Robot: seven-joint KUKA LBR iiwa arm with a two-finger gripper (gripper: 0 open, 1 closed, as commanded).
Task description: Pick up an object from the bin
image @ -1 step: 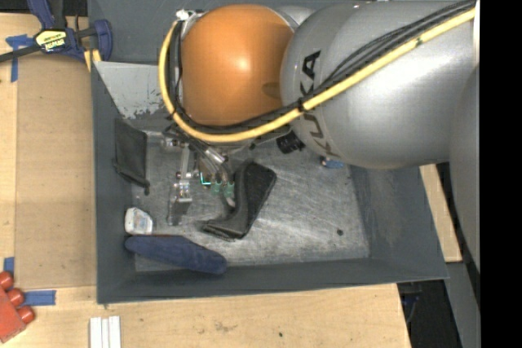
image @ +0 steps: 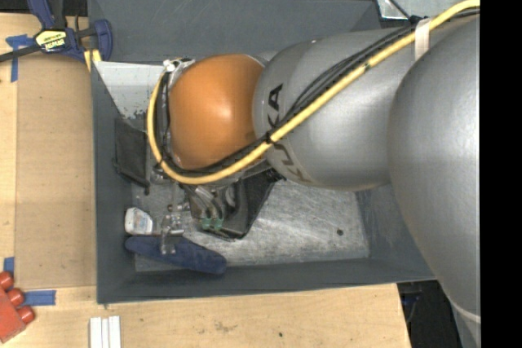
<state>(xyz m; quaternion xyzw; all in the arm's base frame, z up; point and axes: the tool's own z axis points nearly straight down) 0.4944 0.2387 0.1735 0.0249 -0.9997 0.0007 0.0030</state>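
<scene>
My gripper (image: 174,226) reaches down at the bin's near left, below the orange dome on the wrist. Its metal tip stands just over, perhaps touching, a long dark blue thing (image: 189,257) that lies along the near wall. A small white and pale blue packet (image: 138,220) lies just left of the gripper. To its right sits a black flat thing with a green part (image: 235,214), partly hidden under the arm. A black boxy thing (image: 130,155) leans on the left wall above the gripper.
A pale grey sheet (image: 124,84) lies in the far left corner. The arm and its orange dome cover the bin's middle and right. Bare grey floor shows at the near right.
</scene>
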